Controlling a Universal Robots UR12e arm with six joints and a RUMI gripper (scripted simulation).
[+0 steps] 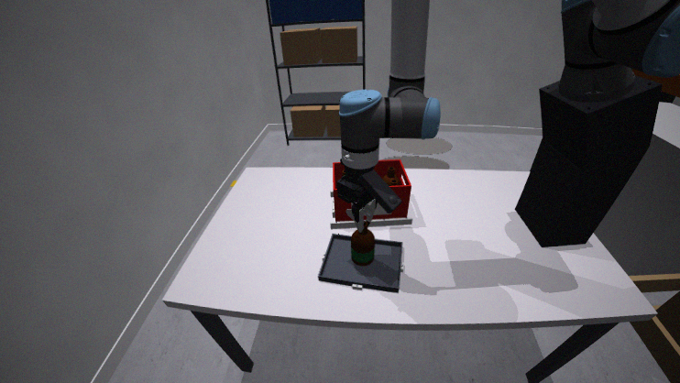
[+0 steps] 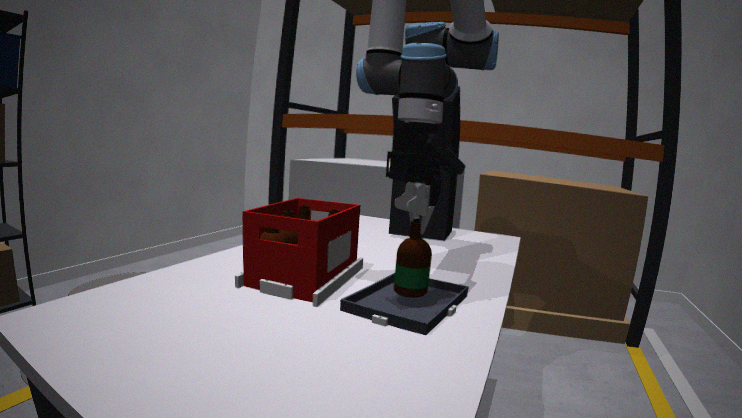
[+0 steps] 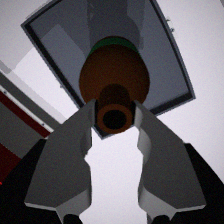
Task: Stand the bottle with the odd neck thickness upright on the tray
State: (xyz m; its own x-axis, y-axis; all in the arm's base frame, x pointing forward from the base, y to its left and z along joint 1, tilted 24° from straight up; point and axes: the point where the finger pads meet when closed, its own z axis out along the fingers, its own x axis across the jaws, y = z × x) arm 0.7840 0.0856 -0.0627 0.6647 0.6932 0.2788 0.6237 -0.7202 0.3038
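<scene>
One bottle [image 1: 363, 247] [image 2: 413, 265] [image 3: 114, 75] upright below pincer [image 1: 364, 224] [image 2: 416, 213] [image 3: 114, 101] | we're grasping its neck between the fingertips | tray [image 1: 385, 278] [image 2: 394, 315] [image 3: 175, 90] lying beneath pincer and bottle

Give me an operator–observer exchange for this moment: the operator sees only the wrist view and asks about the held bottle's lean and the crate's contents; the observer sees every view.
Operator: From above, I can't judge lean. Is the held bottle upright?
Observer: Yes, in the exterior view its body stands upright over the tray.
Operator: I see only an edge of the crate. Anything inside?
Observer: Yes, brown bottles are visible inside it.
</scene>
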